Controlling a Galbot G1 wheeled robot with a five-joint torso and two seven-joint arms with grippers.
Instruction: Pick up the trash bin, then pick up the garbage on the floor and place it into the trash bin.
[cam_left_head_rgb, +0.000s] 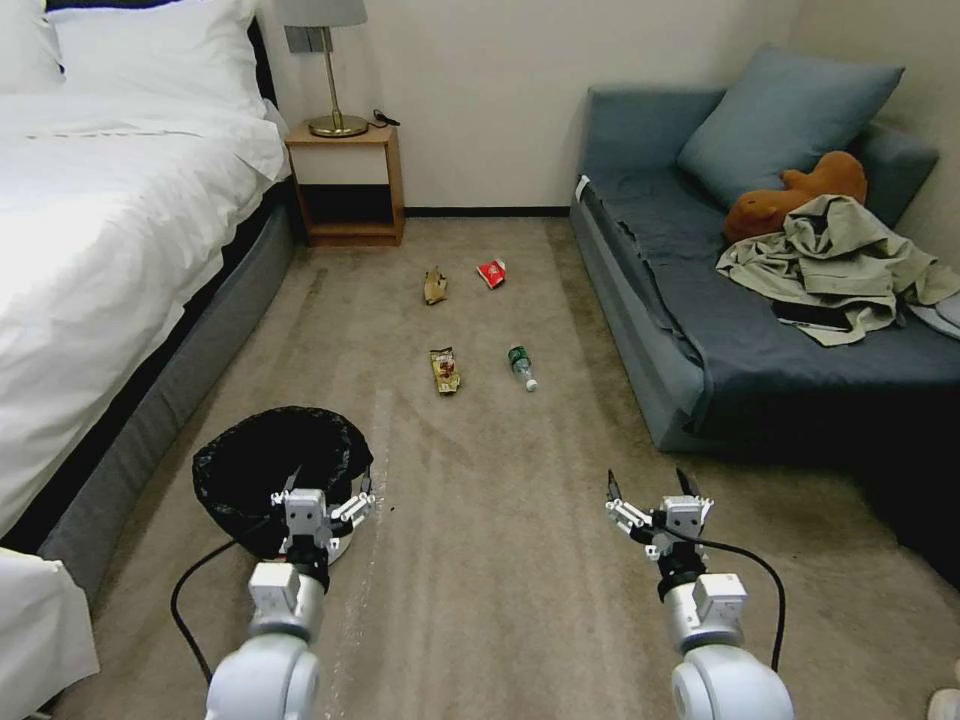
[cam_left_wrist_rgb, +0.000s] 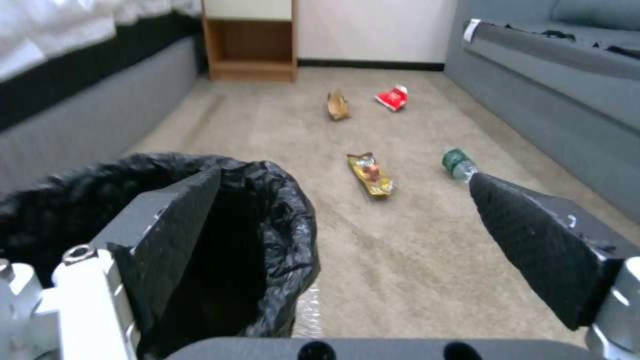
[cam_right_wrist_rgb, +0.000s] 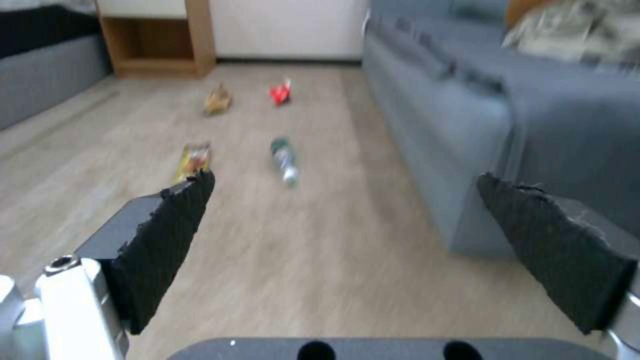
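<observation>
I see the left gripper (cam_left_head_rgb: 330, 487) spread wide at the trash bin (cam_left_head_rgb: 270, 465), one finger (cam_left_wrist_rgb: 175, 235) above the black liner, the other outside the rim. Bin stands on the carpet (cam_left_head_rgb: 480, 560) near the bed (cam_left_head_rgb: 110, 250). Right gripper (cam_left_head_rgb: 651, 488) hangs apart, empty. Farther ahead on the carpet lie the bottle (cam_left_head_rgb: 521, 366), snack wrapper (cam_left_head_rgb: 445, 370), paper scrap (cam_left_head_rgb: 435, 286) and red packet (cam_left_head_rgb: 491, 272).

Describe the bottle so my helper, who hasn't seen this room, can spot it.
Find the grey sofa on the right, then look at the carpet beside its front edge. The bottle lies on its side there, nearest the sofa among four litter pieces. It alone is clear plastic, with a green label and white cap.
</observation>
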